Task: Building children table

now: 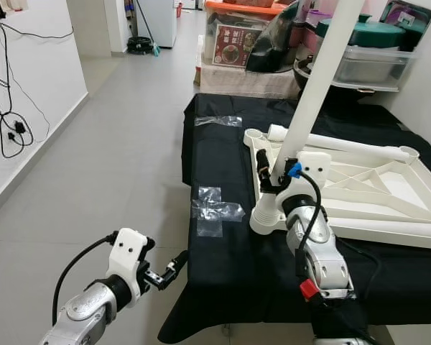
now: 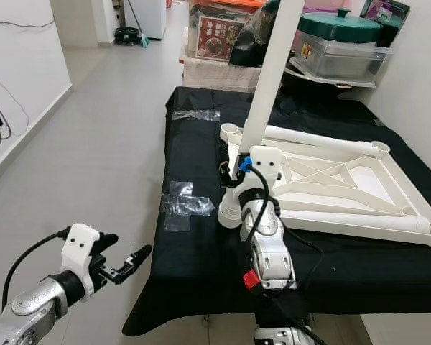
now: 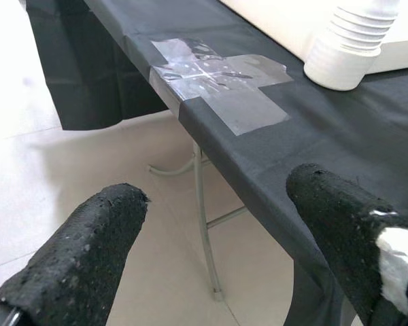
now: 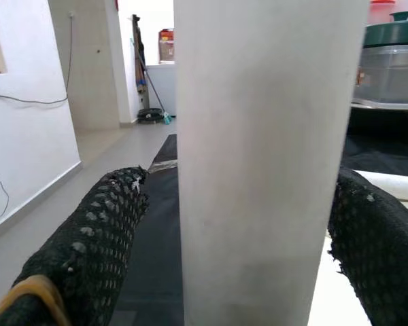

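Note:
An upturned white children's table top (image 1: 388, 183) lies on a table covered in black cloth (image 1: 223, 251). A long white table leg (image 1: 312, 86) rises at a slant from the ribbed white socket (image 1: 263, 217) at its near left corner. My right gripper (image 1: 271, 172) is shut on the leg low down, with a black finger (image 4: 102, 224) on each side of the tube (image 4: 258, 163). Two more legs (image 2: 323, 136) lie on the top. My left gripper (image 1: 169, 269) is open over the floor, just off the cloth's front left edge (image 3: 211, 129).
Clear tape patches (image 1: 214, 208) lie on the cloth. Storage boxes and bags (image 1: 237, 39) are stacked behind the table. Cables (image 1: 11, 129) hang on the left wall. Open tiled floor (image 1: 122, 144) stretches to the left.

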### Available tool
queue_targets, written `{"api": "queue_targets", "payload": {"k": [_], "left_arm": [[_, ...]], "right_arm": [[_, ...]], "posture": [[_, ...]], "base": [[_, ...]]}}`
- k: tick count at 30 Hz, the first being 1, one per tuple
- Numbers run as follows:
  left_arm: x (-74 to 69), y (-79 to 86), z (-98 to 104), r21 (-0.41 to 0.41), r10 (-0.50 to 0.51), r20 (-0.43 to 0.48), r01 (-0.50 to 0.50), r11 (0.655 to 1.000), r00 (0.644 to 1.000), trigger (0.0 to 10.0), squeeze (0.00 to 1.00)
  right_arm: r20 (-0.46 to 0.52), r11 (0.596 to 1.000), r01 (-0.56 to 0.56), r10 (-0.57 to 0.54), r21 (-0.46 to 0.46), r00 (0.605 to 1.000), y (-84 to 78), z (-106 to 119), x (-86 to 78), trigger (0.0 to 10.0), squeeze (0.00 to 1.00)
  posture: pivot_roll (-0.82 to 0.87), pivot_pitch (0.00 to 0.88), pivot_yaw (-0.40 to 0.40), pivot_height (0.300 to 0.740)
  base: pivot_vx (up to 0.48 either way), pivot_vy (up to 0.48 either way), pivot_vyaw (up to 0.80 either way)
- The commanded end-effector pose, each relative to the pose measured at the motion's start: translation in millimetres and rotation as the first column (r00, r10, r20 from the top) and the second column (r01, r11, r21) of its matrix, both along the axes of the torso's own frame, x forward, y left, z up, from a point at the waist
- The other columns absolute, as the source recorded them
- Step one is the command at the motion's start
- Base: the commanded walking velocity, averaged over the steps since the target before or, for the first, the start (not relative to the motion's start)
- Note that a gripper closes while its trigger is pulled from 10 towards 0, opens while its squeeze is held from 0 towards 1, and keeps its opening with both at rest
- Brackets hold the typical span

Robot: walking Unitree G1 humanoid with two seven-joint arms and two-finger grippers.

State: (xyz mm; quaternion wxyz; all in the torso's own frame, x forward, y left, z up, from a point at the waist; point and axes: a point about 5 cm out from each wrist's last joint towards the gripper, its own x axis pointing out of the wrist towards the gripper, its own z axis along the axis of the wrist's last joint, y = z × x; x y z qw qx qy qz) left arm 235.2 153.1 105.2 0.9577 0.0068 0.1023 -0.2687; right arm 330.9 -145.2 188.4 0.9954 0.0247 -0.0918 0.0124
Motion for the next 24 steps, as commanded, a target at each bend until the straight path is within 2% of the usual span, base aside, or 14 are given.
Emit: {"api": "queue_targets", "payload": {"k": [1, 2, 6, 14, 19, 20, 24], "left_arm": [[-0.8, -4.2, -1.8, -0.012, -0.015, -0.003, 0.015, 1.0, 1.0, 10.0, 0.0], [-1.0, -4.4, -2.0, -0.013, -0.016, -0.004, 0.016, 1.0, 1.0, 10.0, 0.0], [-1.7, -4.9, -2.4, -0.016, -0.019, -0.007, 0.019, 1.0, 1.0, 10.0, 0.0], [-2.7, -5.5, -2.6, -0.021, -0.023, -0.009, 0.022, 1.0, 1.0, 10.0, 0.0], [-3.1, -5.2, -2.7, -0.022, -0.024, -0.01, 0.023, 0.999, 1.0, 10.0, 0.0], [-3.2, -5.1, -2.7, -0.021, -0.027, -0.012, 0.027, 0.999, 1.0, 10.0, 0.0], [-2.5, -5.1, -2.2, -0.022, -0.03, -0.01, 0.03, 0.999, 1.0, 10.0, 0.0]], "right_arm": [[-0.017, 1.0, -0.026, 0.026, -0.013, 1.0, 1.7, -1.5, -0.6, 10.0, 1.0], [-0.028, 0.998, -0.054, 0.053, -0.023, 0.998, 3.7, -2.1, 0.6, 10.0, 0.0], [-0.039, 0.996, -0.078, 0.077, -0.037, 0.996, 3.8, -2.2, 2.8, 10.0, 0.0], [-0.043, 0.989, -0.119, 0.116, -0.084, 0.992, -6.9, 4.2, 9.7, 10.0, 0.0], [-0.055, 0.984, -0.144, 0.139, -0.107, 0.989, -14.8, 5.9, 11.8, 10.0, 0.0], [-0.071, 0.979, -0.17, 0.163, -0.114, 0.984, -23.0, 6.4, 14.2, 10.0, 0.0], [-0.081, 0.974, -0.203, 0.196, -0.101, 0.977, -26.9, 7.1, 15.9, 10.0, 0.0]], "posture": [[0.04, 0.0, -0.083, 0.74], [0.04, 0.0, -0.083, 0.74], [0.04, 0.0, -0.084, 0.74], [0.04, 0.0, -0.087, 0.74], [0.04, 0.0, -0.083, 0.74], [0.03, 0.0, -0.08, 0.74], [0.03, 0.0, -0.08, 0.74]], "base": [[0.0, 0.0, 0.0], [0.0, 0.0, 0.0], [0.0, 0.0, 0.0], [0.0, 0.0, 0.0], [0.0, 0.0, 0.0], [0.0, 0.0, 0.0], [0.0, 0.0, 0.0]]}}
